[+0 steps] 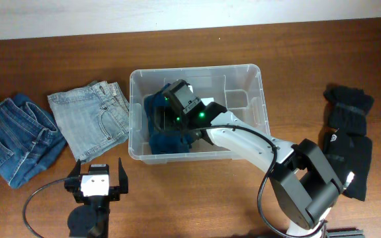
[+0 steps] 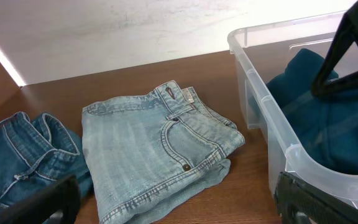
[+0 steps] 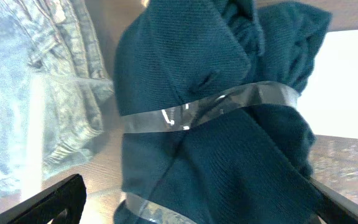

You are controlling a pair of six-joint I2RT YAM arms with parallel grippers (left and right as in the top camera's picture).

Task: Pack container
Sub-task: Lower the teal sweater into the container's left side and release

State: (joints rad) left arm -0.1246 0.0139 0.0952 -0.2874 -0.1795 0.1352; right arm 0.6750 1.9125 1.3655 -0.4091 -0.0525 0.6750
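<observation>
Spread wide and empty, the right claw (image 3: 197, 190) hangs over teal cloth (image 3: 216, 124); overhead hides its fingers.

Bright, even, sharp — glare (container (image 3: 185, 116) rim)

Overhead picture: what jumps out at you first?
The clear container in the middle, with a dark teal cloth bundled inside and the right arm stretched in over it. Next, pale jeans and darker jeans lie to its left, and a black garment at the far right.
</observation>
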